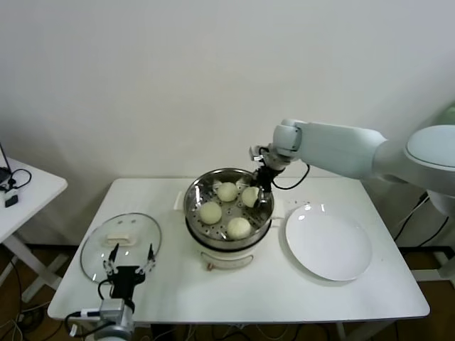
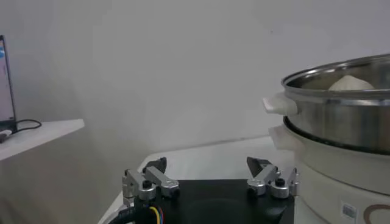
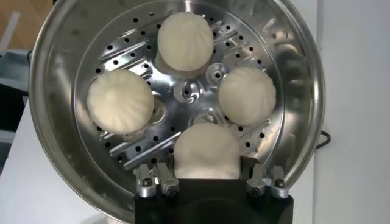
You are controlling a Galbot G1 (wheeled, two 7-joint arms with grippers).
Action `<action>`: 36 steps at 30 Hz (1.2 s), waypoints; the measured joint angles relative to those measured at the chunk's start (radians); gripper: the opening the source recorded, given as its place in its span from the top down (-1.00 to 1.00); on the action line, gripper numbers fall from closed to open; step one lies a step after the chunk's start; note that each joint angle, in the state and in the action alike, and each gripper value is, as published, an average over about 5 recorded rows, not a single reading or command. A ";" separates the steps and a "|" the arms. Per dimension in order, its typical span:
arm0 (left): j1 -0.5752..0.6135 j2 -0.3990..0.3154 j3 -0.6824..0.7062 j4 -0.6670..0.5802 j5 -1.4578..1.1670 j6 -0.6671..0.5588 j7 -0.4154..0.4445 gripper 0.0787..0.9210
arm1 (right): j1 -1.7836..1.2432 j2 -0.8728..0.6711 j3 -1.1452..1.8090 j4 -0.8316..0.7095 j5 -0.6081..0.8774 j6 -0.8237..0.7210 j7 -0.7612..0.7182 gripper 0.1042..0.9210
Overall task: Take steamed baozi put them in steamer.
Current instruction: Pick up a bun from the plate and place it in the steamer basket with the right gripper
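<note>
The right claw reaches down over the far right side of the steamer, and its fingers sit clamped on either side of a bun (the fourth one, pressed right between the pads in the right wrist view). That bun sits low inside the pot, on or just above the perforated floor; I cannot tell whether it rests fully on the metal.

Beyond the claw, three more buns lie on the steamer floor: one just ahead of the held bun and to one side, one off to the other side, and one farthest across, near the opposite wall. All three are apart from each other, ringed around the centre knob.

To the claw's right on the table lies a white plate, beside the steamer's white base.

The left claw waits low at the near left of the table, fingers standing apart and holding nothing (the steamer's side fills the edge of its own camera). A glass lid lies flat just beyond it, beside the steamer.
</note>
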 measured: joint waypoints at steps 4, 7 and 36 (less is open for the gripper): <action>0.001 -0.001 0.002 0.003 0.000 0.000 -0.001 -0.77 | -0.002 -0.004 -0.003 0.000 -0.004 0.000 -0.001 -0.43; 0.000 -0.002 0.002 0.008 -0.002 0.001 -0.001 -0.77 | -0.003 -0.010 -0.006 0.003 -0.007 0.000 -0.001 -0.44; -0.007 -0.005 0.005 0.023 -0.006 0.001 -0.005 -0.77 | 0.013 -0.009 0.000 0.008 0.010 0.018 -0.022 -0.76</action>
